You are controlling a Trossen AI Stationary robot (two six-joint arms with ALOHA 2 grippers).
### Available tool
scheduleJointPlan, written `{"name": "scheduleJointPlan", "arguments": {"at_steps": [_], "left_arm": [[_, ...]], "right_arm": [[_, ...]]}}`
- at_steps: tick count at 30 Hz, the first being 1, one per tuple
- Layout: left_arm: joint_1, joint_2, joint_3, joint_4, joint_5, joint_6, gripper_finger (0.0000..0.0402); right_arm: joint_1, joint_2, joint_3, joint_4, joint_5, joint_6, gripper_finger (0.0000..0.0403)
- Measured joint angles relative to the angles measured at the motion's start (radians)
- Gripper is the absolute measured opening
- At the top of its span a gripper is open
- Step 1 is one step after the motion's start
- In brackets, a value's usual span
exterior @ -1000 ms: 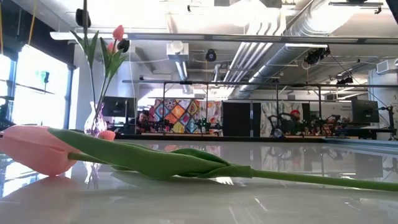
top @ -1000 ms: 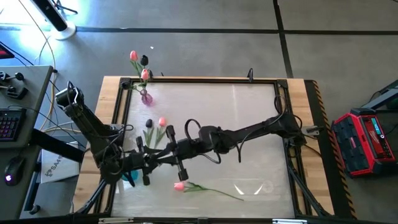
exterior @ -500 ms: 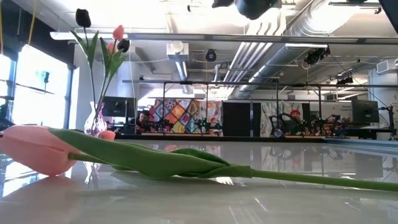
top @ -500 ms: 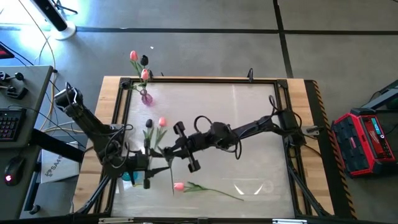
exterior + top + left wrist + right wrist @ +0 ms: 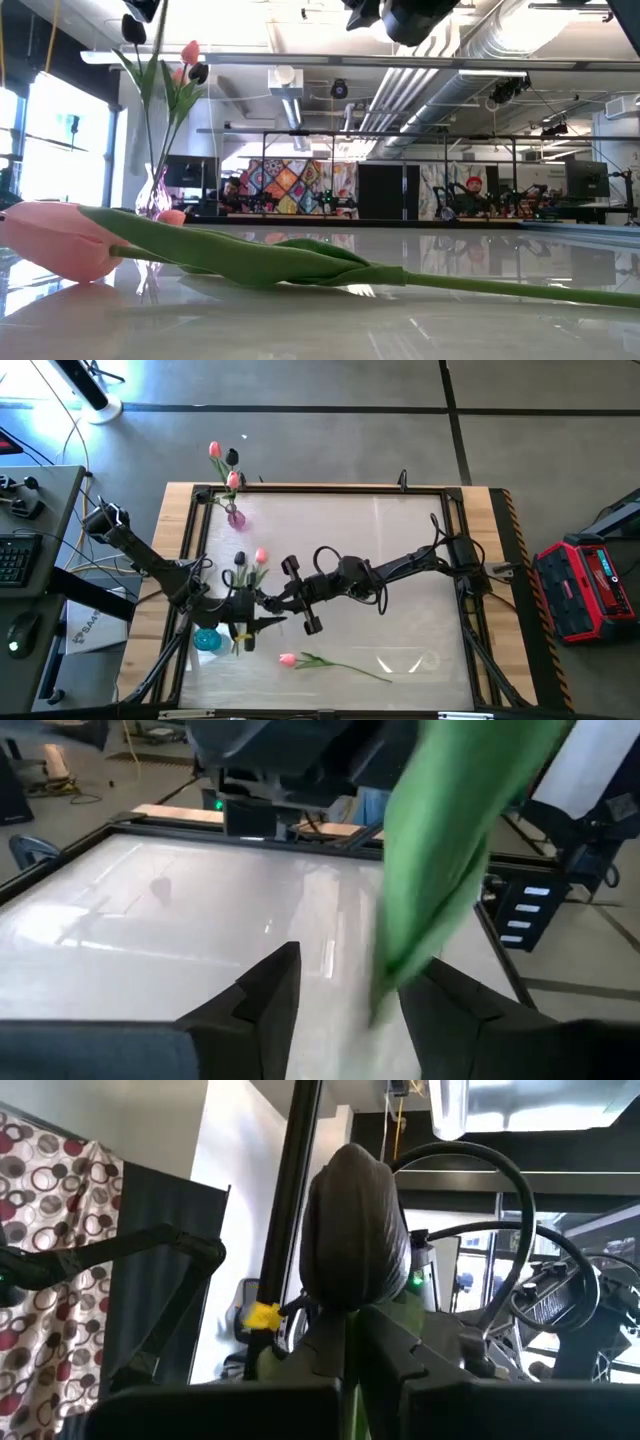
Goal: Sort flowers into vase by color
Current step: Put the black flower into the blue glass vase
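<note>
The left arm reached in from the left edge of the surface [image 5: 400,530]. At the far left corner stood a small glass vase [image 5: 236,517] with 2 pink tulips and 1 dark tulip in it; their heads leaned out beyond the frame of the surface. Near the left edge, closer to the front, was a small blue object [image 5: 206,640]; what it was, I cannot tell.

Just beside it hung the left gripper [image 5: 243,628]. In the left wrist view its 2 fingers [image 5: 265,990] stood apart, with a broad green leaf [image 5: 440,850] hanging down between them, close to 1 finger. Whether the leaf was pressed I cannot tell, because it was blurred.

A little farther back were 2 tulip heads side by side, a dark tulip [image 5: 240,558] and a pink one [image 5: 261,556].

The right gripper [image 5: 268,600] was near the left gripper, above the left half of the surface, at the end of the right arm that stretched across from the right side. Its fingers were closed together on a green stem, and the dark head stood directly above them in the right wrist view.

In front of both grippers a pink tulip [image 5: 288,659] lay flat on the surface, head to the left and stem running to the right.

On the floor to the right stood a red box [image 5: 585,590].
</note>
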Motion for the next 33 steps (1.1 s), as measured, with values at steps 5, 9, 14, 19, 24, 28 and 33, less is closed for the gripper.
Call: {"name": "scheduleJointPlan", "arguments": {"at_steps": [5, 9, 14, 19, 24, 28, 33], "left_arm": [[-0.002, 0.0, 0.0, -0.003, 0.018, -0.005, 0.0121], [-0.014, 0.0, 0.0, -0.016, 0.034, -0.025, 0.0105], [-0.013, 0.0, 0.0, -0.021, 0.034, -0.035, 0.0087], [-0.009, 0.0, 0.0, -0.022, 0.032, -0.035, 0.0076], [-0.01, 0.0, 0.0, -0.022, 0.0, -0.034, 0.0074], [-0.01, 0.0, 0.0, -0.039, -0.005, -0.025, 0.005], [-0.009, -0.001, 0.0, -0.102, -0.007, -0.03, 0.0005]], "right_arm": [[-0.002, -0.001, 0.0, 0.019, -0.095, 0.008, 0.0], [-0.014, -0.002, 0.0, 0.029, -0.105, 0.017, 0.0], [-0.029, -0.002, 0.0, 0.031, -0.1, 0.025, 0.0], [-0.03, -0.002, 0.0, 0.031, -0.101, 0.022, 0.0], [-0.031, -0.003, 0.0, 0.03, -0.101, 0.017, 0.0], [-0.031, -0.003, 0.0, 0.03, -0.103, 0.023, 0.0], [-0.03, -0.003, 0.0, 0.018, -0.13, 0.073, 0.0001]]}}
